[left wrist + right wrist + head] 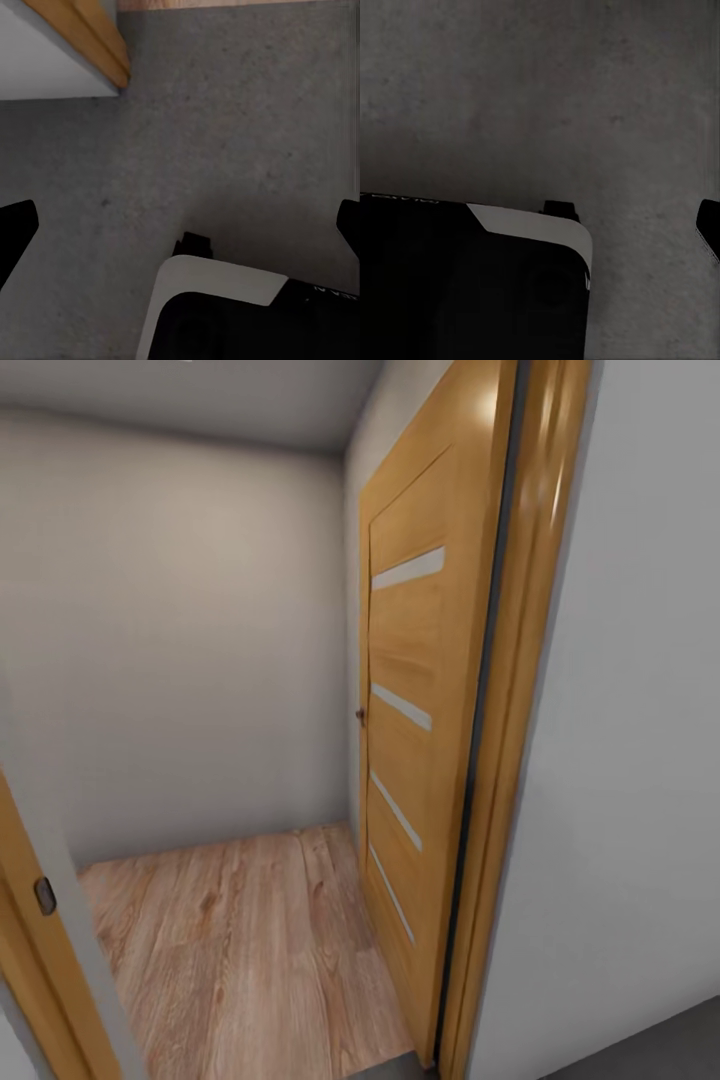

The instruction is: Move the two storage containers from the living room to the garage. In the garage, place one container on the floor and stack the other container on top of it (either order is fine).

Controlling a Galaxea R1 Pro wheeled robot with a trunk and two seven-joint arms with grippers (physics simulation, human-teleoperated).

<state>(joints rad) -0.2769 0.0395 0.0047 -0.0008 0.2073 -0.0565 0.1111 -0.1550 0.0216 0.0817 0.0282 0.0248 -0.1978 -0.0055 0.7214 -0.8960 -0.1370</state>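
Robot at orange-brown wooden door, wood-plank hallway ahead, rough grey concrete floor underneath. No boxes visible; both claws spread wide, empty. Carrying looks undone.

Head camera faces doorway; both wrist cameras look down at grey floor.

No word, number or sign can be read here. The robot's black and white body carries small pale marks near its edge above the grey floor, and the same body bears a faint line of marks along its dark top edge, but both are too small and blurred to make out. The wooden door has only plain pale strips set into it, with no lettering.
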